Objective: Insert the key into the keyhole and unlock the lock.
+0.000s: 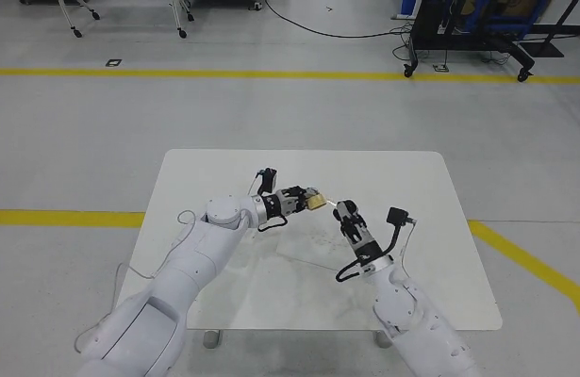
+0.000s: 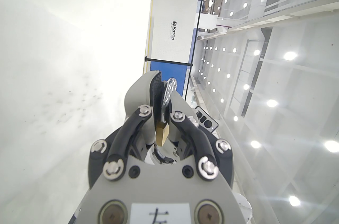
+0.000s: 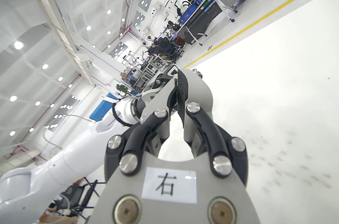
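Left gripper (image 2: 164,95) clenched, right gripper (image 3: 177,82) pressed shut just beside it, both above white table (image 1: 412,283). Brass lock (image 2: 162,133) grasped in left gripper; silver key (image 2: 169,86) pointing at lock, between right fingers.

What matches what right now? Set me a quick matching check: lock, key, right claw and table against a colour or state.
Things:
1. lock
2. key
3. right claw
4. table

Colour or state:
A. white
B. shut
C. brass
D. silver

Pairs: 1-C, 2-D, 3-B, 4-A
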{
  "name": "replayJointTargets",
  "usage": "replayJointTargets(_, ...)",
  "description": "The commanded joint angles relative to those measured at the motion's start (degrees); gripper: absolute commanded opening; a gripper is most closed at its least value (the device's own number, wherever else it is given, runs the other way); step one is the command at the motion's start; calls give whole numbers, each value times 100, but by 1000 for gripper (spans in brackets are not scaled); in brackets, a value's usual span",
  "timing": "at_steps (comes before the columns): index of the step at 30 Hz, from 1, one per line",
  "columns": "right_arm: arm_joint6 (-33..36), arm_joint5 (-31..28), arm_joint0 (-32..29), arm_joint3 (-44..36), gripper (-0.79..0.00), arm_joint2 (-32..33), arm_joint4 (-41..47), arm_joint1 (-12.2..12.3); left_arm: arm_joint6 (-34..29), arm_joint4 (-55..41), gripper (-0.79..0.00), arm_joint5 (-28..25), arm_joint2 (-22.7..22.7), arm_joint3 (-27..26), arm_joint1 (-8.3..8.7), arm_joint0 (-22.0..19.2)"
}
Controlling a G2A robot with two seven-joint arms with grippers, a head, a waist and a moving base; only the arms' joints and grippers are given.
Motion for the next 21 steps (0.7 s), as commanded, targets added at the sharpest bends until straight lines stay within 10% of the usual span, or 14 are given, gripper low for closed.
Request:
replayJointTargets(1, -23, 51, 72, 85, -785, -36, -118, -15, -60, -2, -785, 1, -16, 29, -7, -9)
replayJointTargets(15, 97, 153, 126, 306, -785, -195, -977, -57, -122, 58, -785, 75, -99, 219, -90, -72)
replayJointTargets(21, 676, -3, -24, 96, -785, 39, 81, -51, -94, 117, -785, 86, -126, 291, -124, -99)
